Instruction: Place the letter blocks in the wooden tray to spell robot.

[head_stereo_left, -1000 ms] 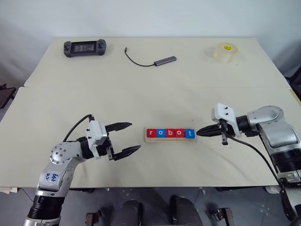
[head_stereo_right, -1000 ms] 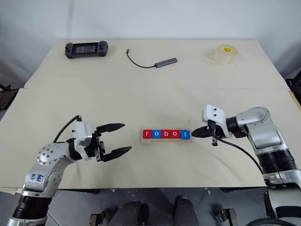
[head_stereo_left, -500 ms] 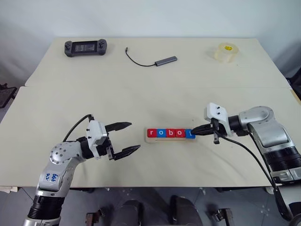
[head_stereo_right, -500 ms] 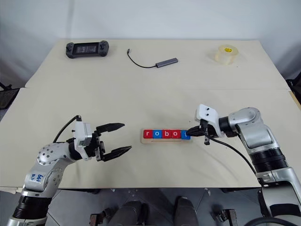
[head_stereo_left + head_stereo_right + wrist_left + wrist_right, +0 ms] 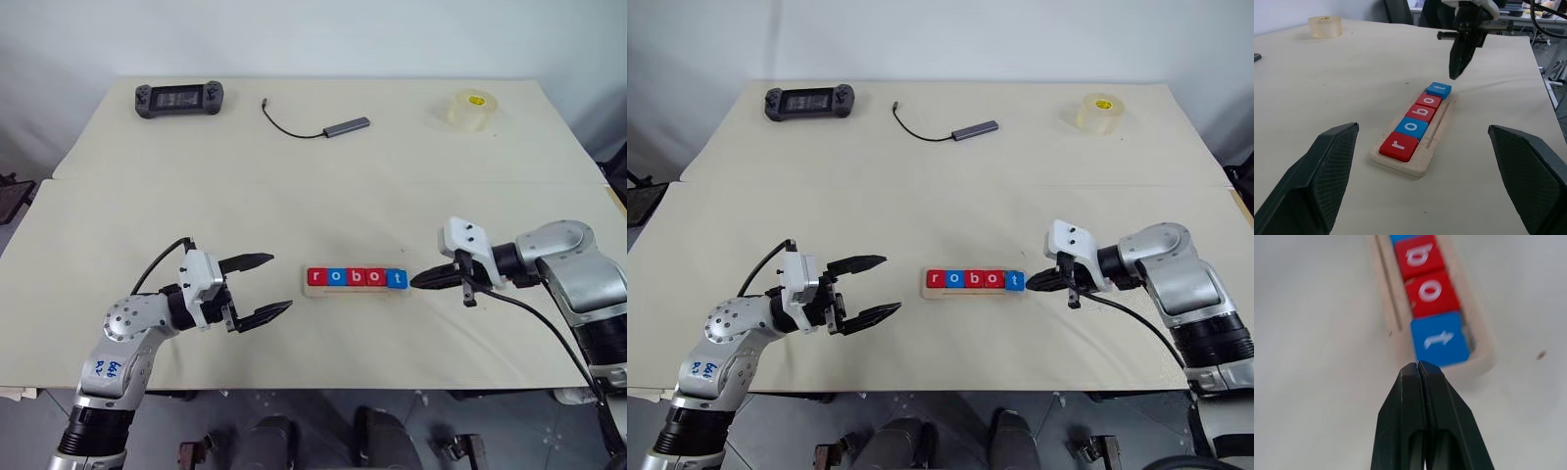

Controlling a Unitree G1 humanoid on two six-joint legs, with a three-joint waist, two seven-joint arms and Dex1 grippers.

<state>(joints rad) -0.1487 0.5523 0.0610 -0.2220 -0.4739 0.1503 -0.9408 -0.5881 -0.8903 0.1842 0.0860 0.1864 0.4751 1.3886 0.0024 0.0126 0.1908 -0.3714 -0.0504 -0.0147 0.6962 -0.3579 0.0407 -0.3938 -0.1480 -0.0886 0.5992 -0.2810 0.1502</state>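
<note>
Left gripper [image 5: 257, 289] hovers over the table [image 5: 294, 196] near its front edge, fingers spread wide, holding nothing. Beside it, the wooden tray [image 5: 1422, 161] holds five letter blocks [image 5: 355, 277] in a row reading r, o, b, o, t. Right gripper [image 5: 419, 280] sits just off the blue t block [image 5: 1440, 339], fingers pressed together, empty. Far side: game controller [image 5: 177, 99], cabled adapter [image 5: 343, 125], tape roll [image 5: 468, 108].
</note>
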